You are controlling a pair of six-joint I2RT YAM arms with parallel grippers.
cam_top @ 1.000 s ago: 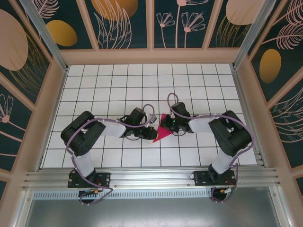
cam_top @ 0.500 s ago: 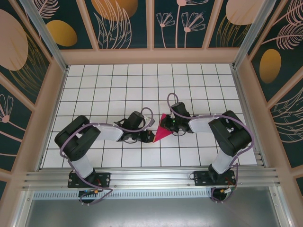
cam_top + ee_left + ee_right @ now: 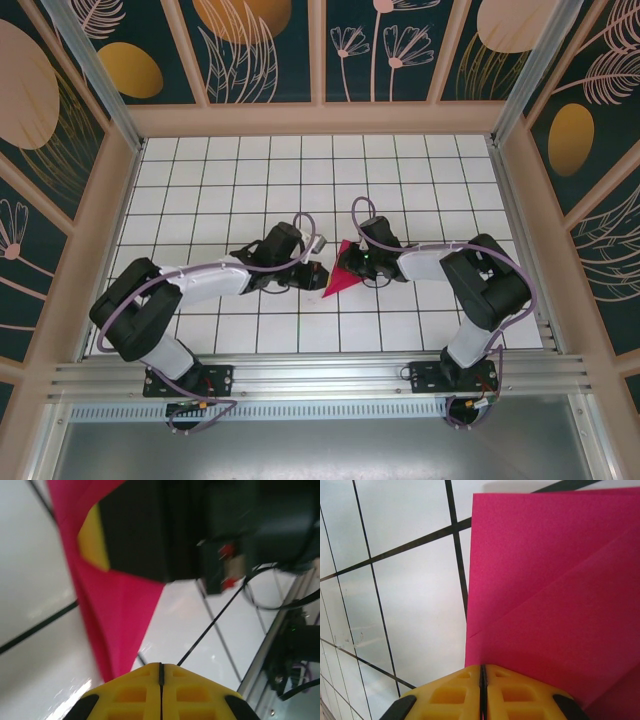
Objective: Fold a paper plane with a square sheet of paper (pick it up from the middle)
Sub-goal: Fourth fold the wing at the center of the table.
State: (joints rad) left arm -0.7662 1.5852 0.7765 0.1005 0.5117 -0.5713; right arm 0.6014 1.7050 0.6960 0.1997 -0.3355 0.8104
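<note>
- The left arm point(image 3: 190, 285) has stretched out low across the table point(image 3: 250, 170); its elbow is now swung toward the near-left corner, where a second ago it was folded up close to its base.
- The left fingers point(image 3: 145, 692) are pressed together with nothing between them. They have lifted from the paper's near tip and now hover just beside its left edge, a little further up.
- The square sheet of paper point(image 3: 336, 282) lies flat in the middle of the table, already creased into a pointed wedge whose tip aims toward the near-left. Its place and outline look unchanged.
- The right fingers point(image 3: 465, 695) are slightly open. They rest at the paper's far-left edge, over a diagonal fold line, and have not shifted; they seem to pin the sheet down.
- My reading: the left side has just run along or released a crease while the right holds the sheet in place. The folding is only partly done, since the shape is not yet a narrow dart.
</note>
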